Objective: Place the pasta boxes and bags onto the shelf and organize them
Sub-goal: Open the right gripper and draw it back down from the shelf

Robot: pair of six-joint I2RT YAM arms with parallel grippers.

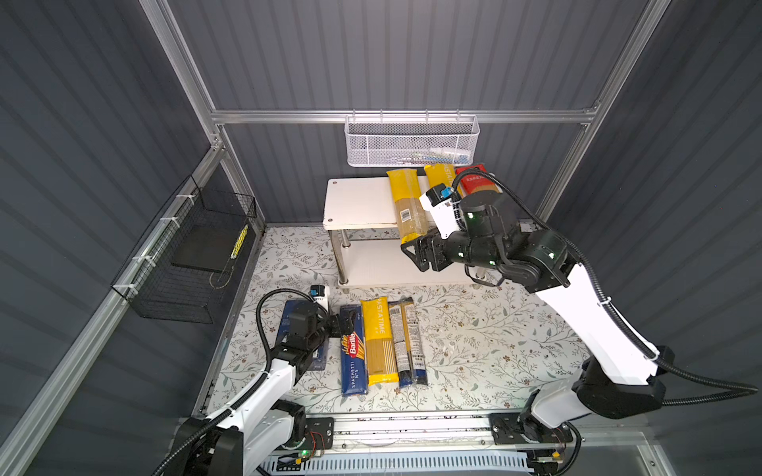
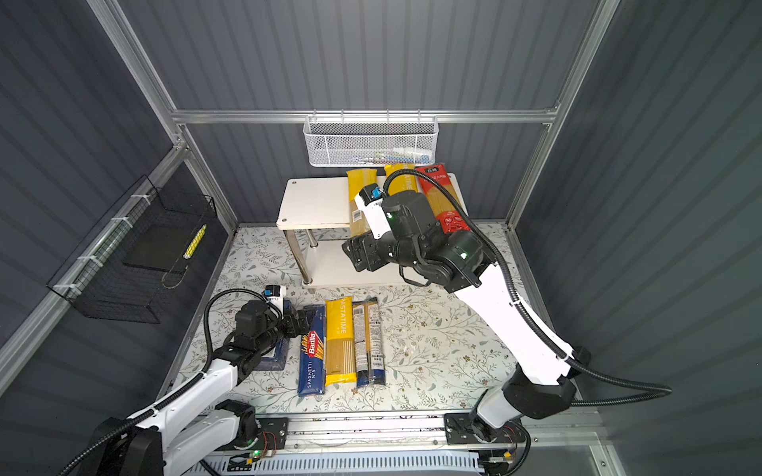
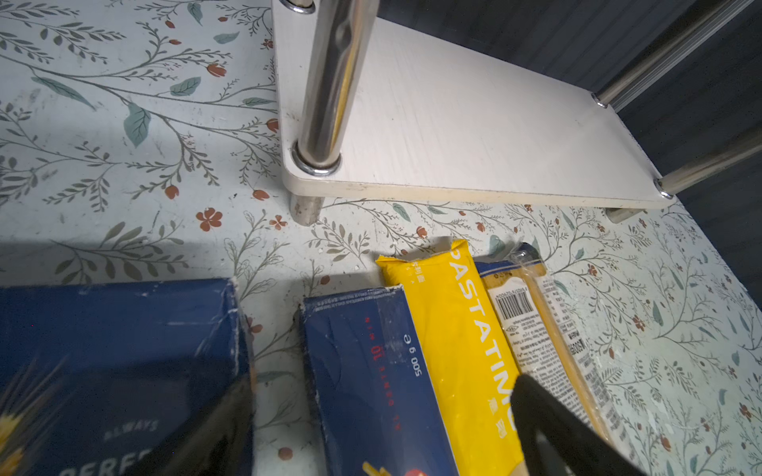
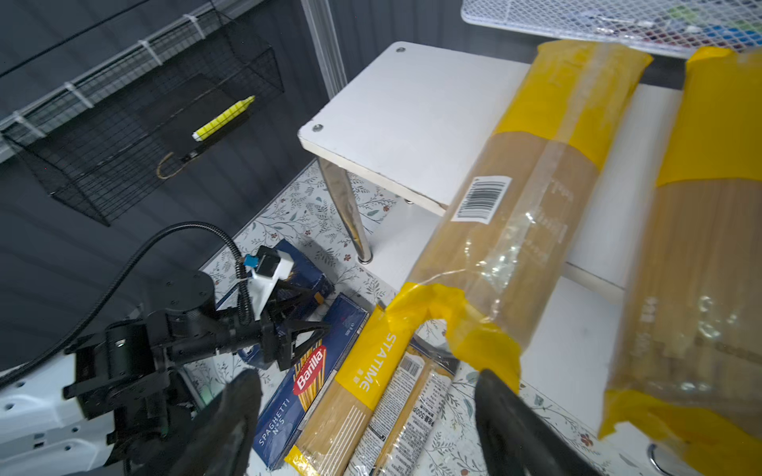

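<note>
The shelf (image 1: 358, 202) stands at twelve o'clock on the tabletop (image 1: 474, 342). Its top board holds bags toward one o'clock, one of them a red bag (image 1: 476, 181). A yellow bag (image 1: 406, 202) sticks out over the front edge. The right gripper (image 1: 412, 255) hangs by that end, jaws wide apart, holding nothing. At seven o'clock the left gripper (image 1: 346, 321) hangs over the far end of the narrow blue box (image 1: 353, 362), jaws spread, not gripping. That box looks stiff and light. I'd pinch its long sides near the middle. The bags look slippery, and their noodles could snap.
</note>
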